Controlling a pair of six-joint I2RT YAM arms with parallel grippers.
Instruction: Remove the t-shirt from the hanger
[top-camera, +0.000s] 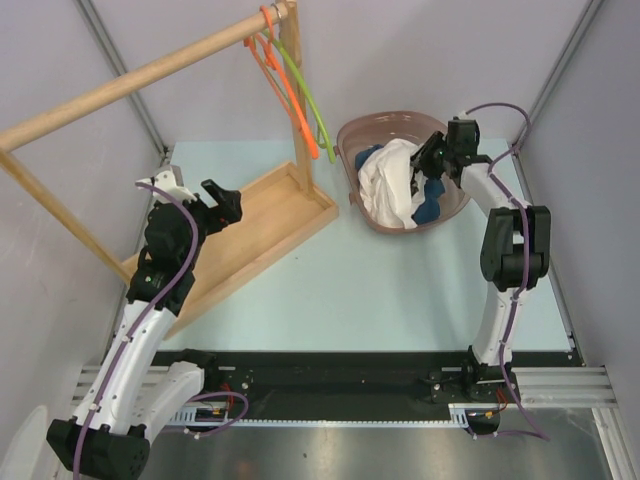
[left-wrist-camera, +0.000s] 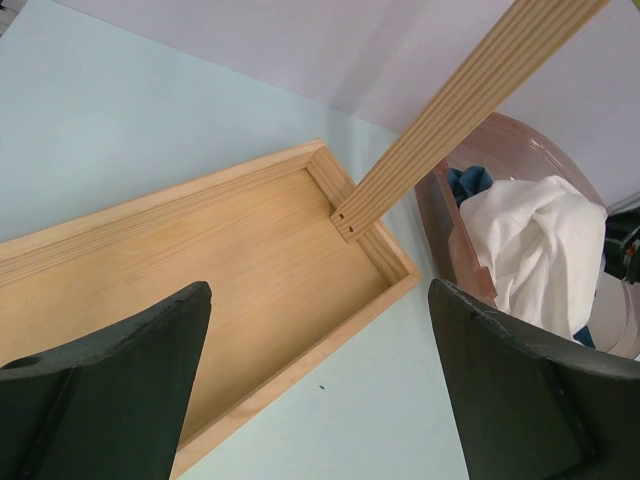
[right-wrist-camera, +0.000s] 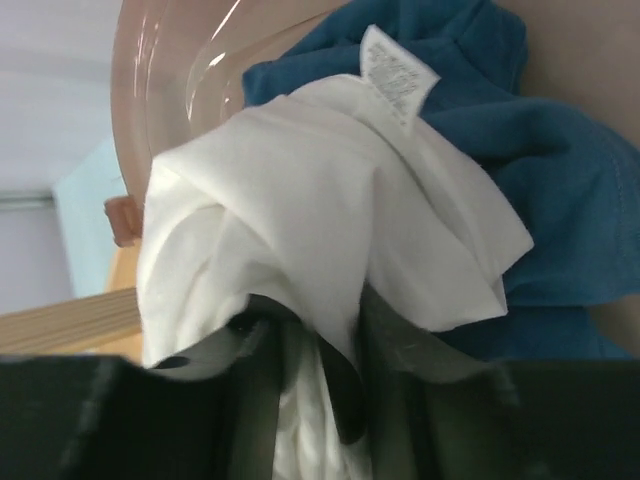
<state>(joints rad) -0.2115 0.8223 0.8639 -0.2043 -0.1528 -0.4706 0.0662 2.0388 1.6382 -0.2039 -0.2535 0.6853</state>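
Observation:
The white t-shirt (top-camera: 390, 180) lies bunched in a brown plastic basket (top-camera: 380, 122), off the hangers. An orange hanger (top-camera: 285, 85) and a green hanger (top-camera: 305, 85) hang bare on the wooden rail. My right gripper (top-camera: 425, 170) is over the basket, opening on a fold of the white t-shirt (right-wrist-camera: 300, 200); cloth runs between its fingers (right-wrist-camera: 250, 400). My left gripper (top-camera: 225, 200) is open and empty above the rack's wooden base tray (left-wrist-camera: 200, 260), and its fingers (left-wrist-camera: 120, 380) stand wide apart.
A blue garment (right-wrist-camera: 540, 200) lies under the white one in the basket. The rack's upright post (left-wrist-camera: 450, 110) rises from the tray corner beside the basket (left-wrist-camera: 450, 230). Grey walls close in the pale blue table.

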